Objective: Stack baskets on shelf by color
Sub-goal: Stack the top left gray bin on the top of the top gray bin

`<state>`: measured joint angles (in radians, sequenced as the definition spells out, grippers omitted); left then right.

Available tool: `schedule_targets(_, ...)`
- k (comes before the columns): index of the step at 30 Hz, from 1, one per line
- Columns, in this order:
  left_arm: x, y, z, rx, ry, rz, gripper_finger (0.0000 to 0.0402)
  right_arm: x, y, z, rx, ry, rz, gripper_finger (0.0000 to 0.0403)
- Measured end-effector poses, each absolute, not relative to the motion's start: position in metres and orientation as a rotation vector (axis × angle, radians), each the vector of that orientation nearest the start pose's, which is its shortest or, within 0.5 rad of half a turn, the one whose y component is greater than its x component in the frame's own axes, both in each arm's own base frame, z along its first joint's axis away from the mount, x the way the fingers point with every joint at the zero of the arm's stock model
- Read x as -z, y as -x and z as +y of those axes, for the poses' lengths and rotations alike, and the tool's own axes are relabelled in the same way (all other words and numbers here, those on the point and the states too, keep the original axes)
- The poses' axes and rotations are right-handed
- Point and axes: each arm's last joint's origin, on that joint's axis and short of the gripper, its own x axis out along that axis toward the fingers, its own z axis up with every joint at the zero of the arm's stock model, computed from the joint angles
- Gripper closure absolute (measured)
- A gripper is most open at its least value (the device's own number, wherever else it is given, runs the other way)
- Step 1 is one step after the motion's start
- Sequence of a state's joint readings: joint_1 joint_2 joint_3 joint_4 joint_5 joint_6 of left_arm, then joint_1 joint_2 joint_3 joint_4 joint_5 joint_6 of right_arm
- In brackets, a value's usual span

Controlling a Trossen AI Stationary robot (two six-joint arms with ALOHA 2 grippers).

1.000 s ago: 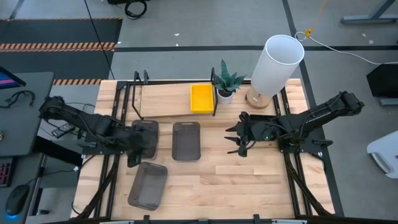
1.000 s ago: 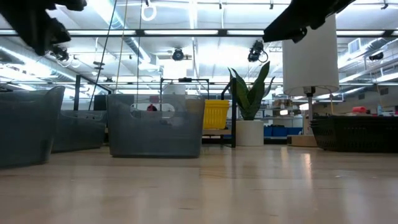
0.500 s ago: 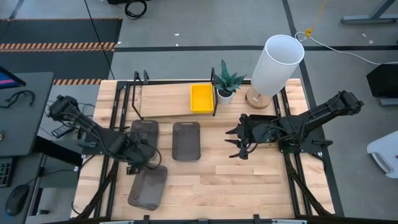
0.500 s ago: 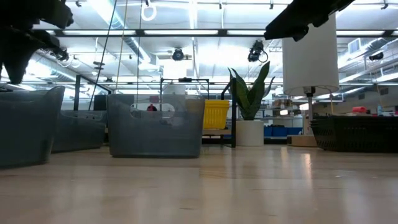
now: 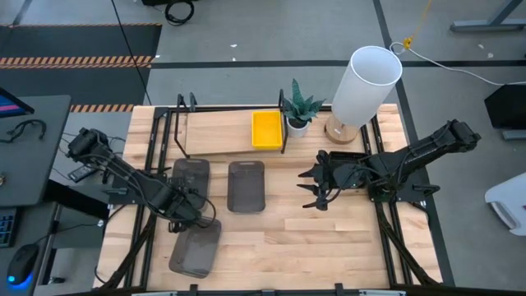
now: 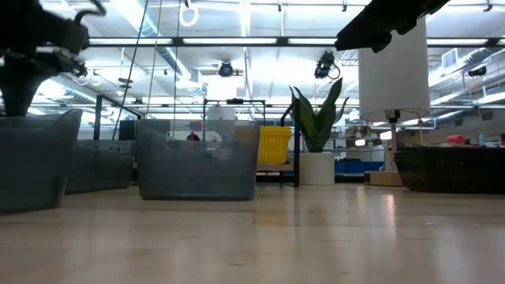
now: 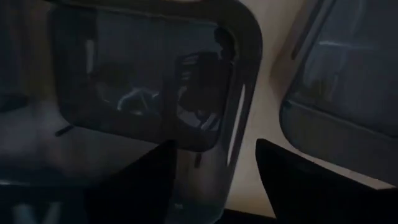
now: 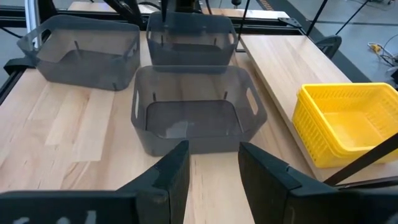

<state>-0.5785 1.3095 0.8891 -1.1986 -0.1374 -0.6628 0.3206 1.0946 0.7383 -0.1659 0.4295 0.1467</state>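
Three dark grey baskets lie on the table: a far-left one (image 5: 191, 175), a middle one (image 5: 246, 185) and a near-left one (image 5: 196, 251). A yellow basket (image 5: 265, 130) sits on the shelf (image 5: 218, 133). My left gripper (image 5: 187, 220) points down, open, over the near-left basket's far end. In the left wrist view its fingers (image 7: 158, 177) stand one inside and one outside that end wall (image 7: 235, 118), and I see no touch. My right gripper (image 5: 316, 186) hovers open right of the middle basket (image 8: 193, 112).
A white lamp (image 5: 366, 82) and a small potted plant (image 5: 298, 115) stand at the shelf's right end. Black frame rails (image 5: 152, 238) run along the table's left and right sides. Bare wood (image 5: 329, 238) lies at the near middle and right.
My left gripper has moved toward the table's near edge and down, from beside the far-left basket to the far end of the near-left basket, tipping to point straight down. The baskets have stayed in place.
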Motion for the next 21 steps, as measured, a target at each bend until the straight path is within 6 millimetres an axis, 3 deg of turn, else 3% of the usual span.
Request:
schedule_targets(5, -0.197, -0.159, -0.099, -0.180, -0.040, 1.571, 0.0202, -0.262, -0.223, 0.061, 0.141, 0.048, 0.477, 0.0261)
schedule_targets(10, -0.190, -0.157, -0.094, -0.197, -0.032, 1.599, 0.0249, -0.262, -0.223, 0.061, 0.141, 0.047, 0.477, 0.0261)
schedule_targets(17, -0.190, -0.157, -0.096, -0.142, -0.014, 1.620, 0.0380, -0.262, -0.223, 0.061, 0.142, 0.047, 0.476, 0.0261)
schedule_targets(21, -0.198, -0.160, -0.098, -0.135, -0.011, 1.613, 0.0390, -0.262, -0.223, 0.061, 0.141, 0.045, 0.473, 0.0261)
